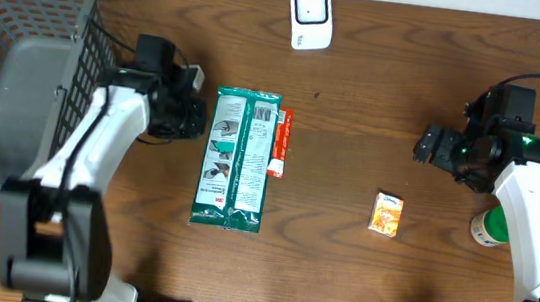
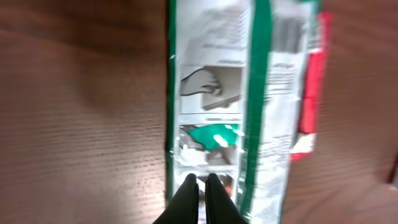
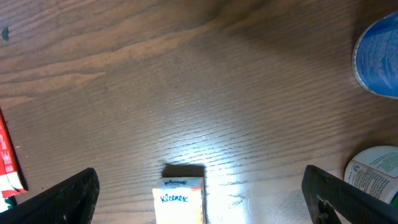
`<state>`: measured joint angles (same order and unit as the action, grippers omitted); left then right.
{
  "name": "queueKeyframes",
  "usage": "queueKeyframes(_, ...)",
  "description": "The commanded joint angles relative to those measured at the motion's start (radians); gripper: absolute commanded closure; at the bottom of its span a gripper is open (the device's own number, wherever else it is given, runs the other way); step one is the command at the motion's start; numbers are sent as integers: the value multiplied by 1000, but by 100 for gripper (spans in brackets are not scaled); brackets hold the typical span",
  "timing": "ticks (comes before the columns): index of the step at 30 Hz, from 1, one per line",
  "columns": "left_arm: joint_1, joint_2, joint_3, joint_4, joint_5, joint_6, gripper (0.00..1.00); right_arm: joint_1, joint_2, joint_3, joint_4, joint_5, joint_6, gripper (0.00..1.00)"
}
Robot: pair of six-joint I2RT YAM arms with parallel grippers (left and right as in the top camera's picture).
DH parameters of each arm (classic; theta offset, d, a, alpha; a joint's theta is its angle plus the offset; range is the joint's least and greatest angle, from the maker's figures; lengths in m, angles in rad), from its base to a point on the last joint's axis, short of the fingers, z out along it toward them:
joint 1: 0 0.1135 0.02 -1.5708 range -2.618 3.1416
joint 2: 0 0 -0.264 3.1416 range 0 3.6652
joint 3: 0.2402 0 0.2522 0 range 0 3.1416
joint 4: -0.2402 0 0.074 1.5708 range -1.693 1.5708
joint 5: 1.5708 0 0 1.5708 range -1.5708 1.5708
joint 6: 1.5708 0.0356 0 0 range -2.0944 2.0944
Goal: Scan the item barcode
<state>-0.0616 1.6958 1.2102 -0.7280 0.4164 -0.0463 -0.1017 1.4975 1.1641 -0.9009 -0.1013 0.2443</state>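
while your left gripper (image 2: 199, 184) sits with its jaws pressed together, its dark tips lie over the left edge of the green-and-white pack (image 1: 237, 158), toward that pack's far end; the left wrist view is blurred, so you cannot tell whether any film is pinched between them. that pack, the item to scan, lies flat and lengthwise around the middle of the worktop (image 1: 338, 269), a little toward its left side, printed face up. a red packet (image 1: 281, 143) lies along the pack's right edge, touching it. the white scanner (image 1: 311, 17) stands at the worktop's far edge, well apart from the pack. your right gripper (image 1: 431, 146) hangs over the right side of the worktop with its jaws spread wide and nothing between them; in the right wrist view a small orange kleenex pack (image 1: 387, 214) lies on the wood below. a green-and-white tub (image 1: 488, 227) stands near the right edge, beside the right arm, and a blue round lid (image 3: 379, 56) shows near it in the right wrist view. a grey mesh basket (image 1: 19, 54) fills the far left corner
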Motion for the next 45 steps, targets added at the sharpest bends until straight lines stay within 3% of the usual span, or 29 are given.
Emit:
queueKeyframes(1,0,-13,-3,-23,-9,-11,93,4,-18,21,0,-4,5,1)
queueKeyframes(12,-1,-9,-31,-37,-9,-10,83,4,-18,21,0,-4,5,1)
queueKeyframes(22,-1,-9,-31,-27,-9,-11,83,4,-18,21,-1,-4,5,1)
queueKeyframes(26,-1,-9,-31,-17,-9,-11,77,4,-18,21,-1,-4,5,1)
queueKeyframes(28,-2,-8,-31,-8,-9,-11,64,4,-18,21,-1,-4,5,1)
queueKeyframes(31,-2,-9,-31,-14,-9,-11,57,4,-18,21,0,-4,5,1)
queueKeyframes(34,-1,-8,-31,-44,-9,-10,41,4,-18,21,0,-4,5,1)
queueKeyframes(45,-2,-8,-63,-74,-8,4,37,4,-18,21,5,-15,24,1)
